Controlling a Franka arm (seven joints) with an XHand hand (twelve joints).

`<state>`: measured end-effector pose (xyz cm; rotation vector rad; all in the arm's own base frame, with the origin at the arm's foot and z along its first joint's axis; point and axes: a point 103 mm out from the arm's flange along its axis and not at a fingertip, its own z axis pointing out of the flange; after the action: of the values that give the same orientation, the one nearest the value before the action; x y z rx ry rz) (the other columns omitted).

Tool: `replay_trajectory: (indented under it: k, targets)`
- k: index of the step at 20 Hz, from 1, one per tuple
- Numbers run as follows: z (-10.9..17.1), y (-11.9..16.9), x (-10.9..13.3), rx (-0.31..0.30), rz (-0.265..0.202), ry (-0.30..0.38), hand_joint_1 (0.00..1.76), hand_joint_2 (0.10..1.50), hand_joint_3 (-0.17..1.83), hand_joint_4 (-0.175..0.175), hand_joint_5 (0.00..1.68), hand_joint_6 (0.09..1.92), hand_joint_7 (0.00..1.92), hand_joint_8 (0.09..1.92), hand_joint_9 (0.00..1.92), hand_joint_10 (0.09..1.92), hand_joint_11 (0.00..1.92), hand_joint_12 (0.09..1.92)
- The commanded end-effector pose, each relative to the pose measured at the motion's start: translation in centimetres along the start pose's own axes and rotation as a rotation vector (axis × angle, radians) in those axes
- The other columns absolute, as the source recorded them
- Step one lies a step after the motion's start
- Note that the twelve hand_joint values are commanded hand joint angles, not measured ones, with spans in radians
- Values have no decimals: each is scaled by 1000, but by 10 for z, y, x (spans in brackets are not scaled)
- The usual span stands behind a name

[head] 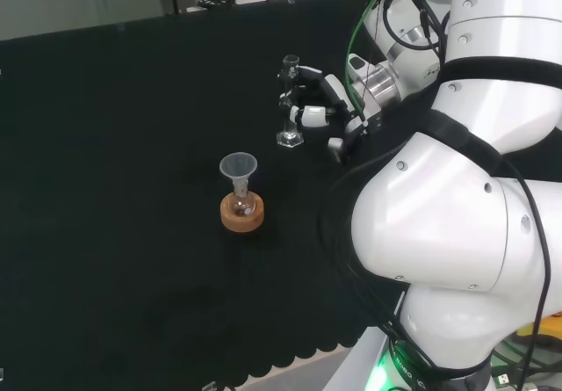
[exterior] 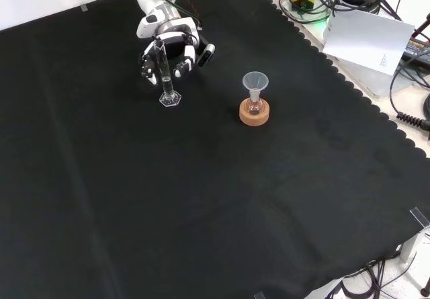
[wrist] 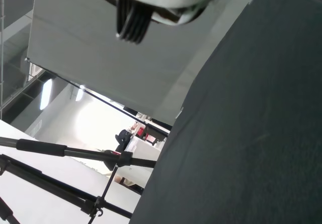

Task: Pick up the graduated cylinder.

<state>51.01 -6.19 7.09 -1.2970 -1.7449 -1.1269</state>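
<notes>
On black-clothed surface (exterior: 201,211), I see graduated cylinder (exterior: 163,70) upright, base down, hand (exterior: 176,49) curled around its tube; funnel-topped flask (exterior: 254,92) on cork ring (exterior: 254,113) nearby.

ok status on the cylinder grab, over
robot hand curled round graduated cylinder. cylinder upright, base on the cloth. funnel flask on cork ring stands apart, nothing in the way.
</notes>
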Motion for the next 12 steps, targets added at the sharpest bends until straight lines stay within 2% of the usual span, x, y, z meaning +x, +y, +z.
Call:
replay_trajectory:
  k: [1,3,7,12]
  targets:
    - [1,1,1,3,-2,0,1099,670,674,-16,595,664,640,614,980,366,778,1103]
    - [1,1,1,-2,1,0,1103,691,670,-16,612,672,651,616,990,362,798,1092]
    - [0,0,-1,-8,15,-7,1201,823,662,-15,673,714,727,640,1031,340,885,1021]
    - [0,0,-1,-4,33,-36,1294,905,676,-21,674,811,744,732,1036,387,885,985]
